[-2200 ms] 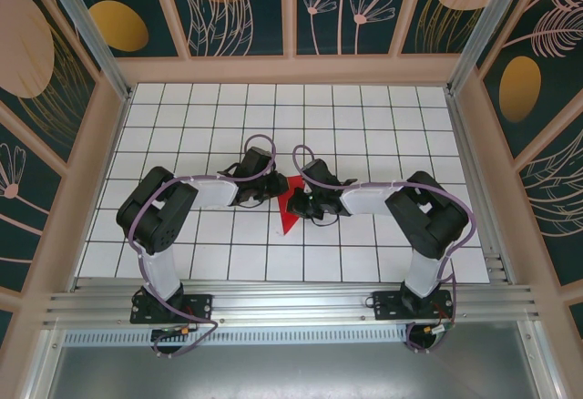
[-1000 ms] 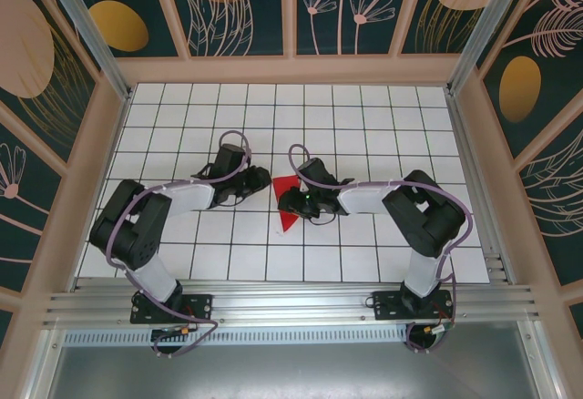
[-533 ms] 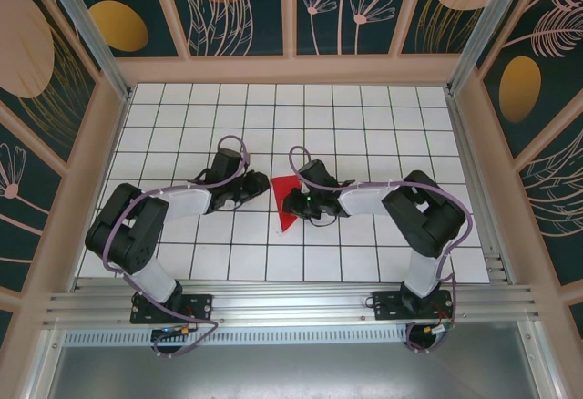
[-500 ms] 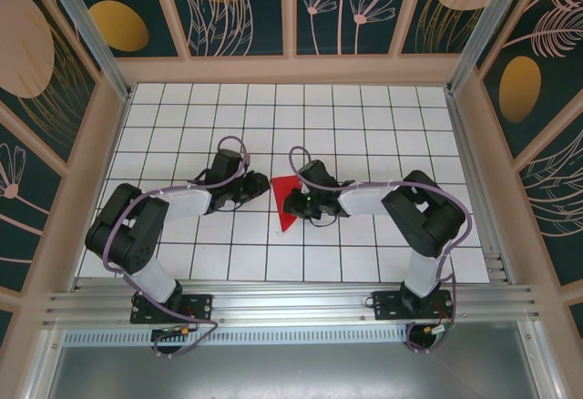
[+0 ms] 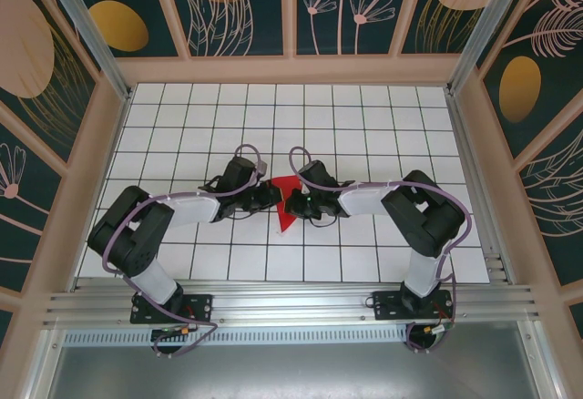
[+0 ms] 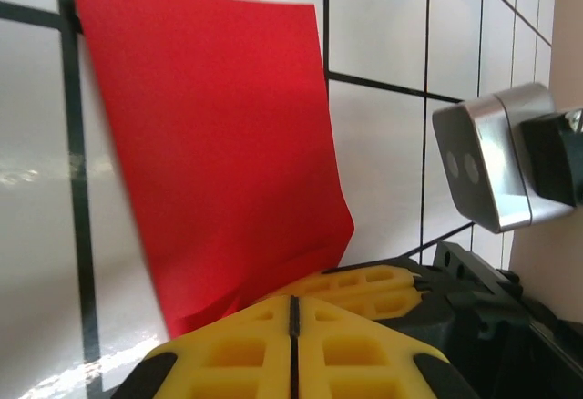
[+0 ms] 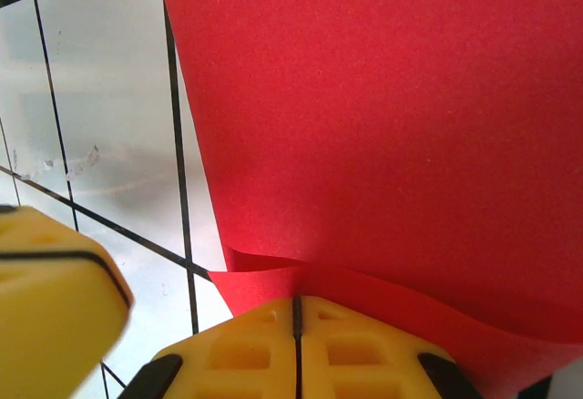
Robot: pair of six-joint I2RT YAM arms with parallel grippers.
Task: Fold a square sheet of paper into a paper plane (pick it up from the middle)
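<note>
- Left end effector point(image 5: 271, 196): pressed together, reaching in low from the left over the white-tiled bench point(image 5: 364, 117), with its tips at the left edge of the paper point(image 5: 284, 219)
- In the left wrist view its two yellow fingers point(image 6: 228, 353) close flush on a thin dark seam, and the paper's near edge lies right at their tips; I cannot tell whether any paper is caught in that seam
- The paper lies mid-bench between the two end effectors, touching both, and rests on the tiles
- It is plain bright red and matte; from above it is a narrow shape, wider at the far end between the tools and tapering to a point toward the arm bases
- Close up, its edges are straight and its far corner is crisp; beside the right tips a second red layer shows under the top one, with a small buckle where the two meet
- Right end effector point(image 5: 294, 202): pressed together, with its tips against the paper's right side; the sheet spreads away face-on beyond them
- A silver camera housing point(image 6: 492, 167) with two small round openings sits on the right wrist, just right of the paper
</note>
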